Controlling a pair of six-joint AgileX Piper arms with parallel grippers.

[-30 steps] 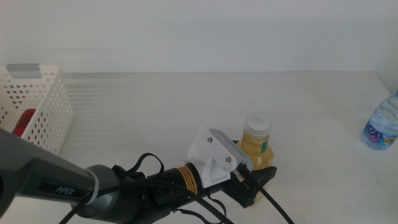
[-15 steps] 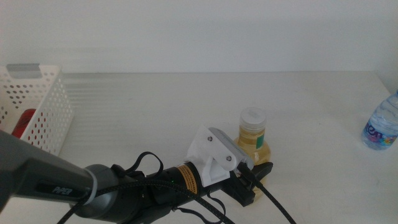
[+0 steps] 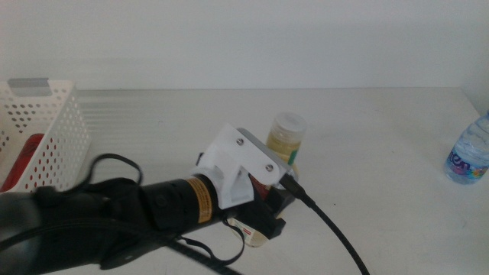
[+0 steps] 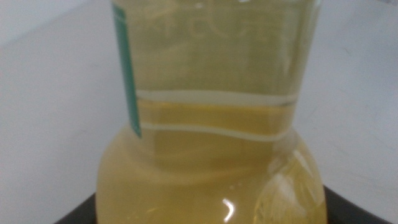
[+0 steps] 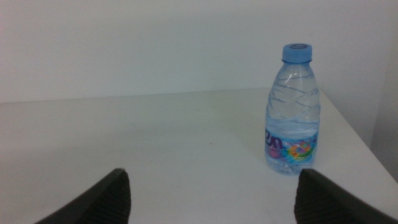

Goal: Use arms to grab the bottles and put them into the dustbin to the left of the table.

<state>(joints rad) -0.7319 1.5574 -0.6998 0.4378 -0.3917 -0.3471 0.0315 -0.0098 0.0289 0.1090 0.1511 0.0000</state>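
My left gripper (image 3: 269,215) is shut on the yellow juice bottle (image 3: 283,138), which leans a little, its white cap up, near the table's middle. The left wrist view is filled by the yellow juice bottle (image 4: 211,124), with the dark jaws only at the lower corners. The small clear water bottle (image 3: 468,151) with the blue cap stands upright at the table's right edge. The water bottle (image 5: 293,112) stands ahead of my right gripper (image 5: 214,205), which is open and apart from it. The red can (image 3: 23,164) lies inside the white dustbin (image 3: 53,126) at the left.
The white-grey table (image 3: 168,130) ends just right of the water bottle. The left arm's white housing (image 3: 233,164) and black cable (image 3: 336,233) cross the table's front.
The left gripper has lifted the juice bottle and carried it leftward and away from the front edge. The water bottle and dustbin have not moved.
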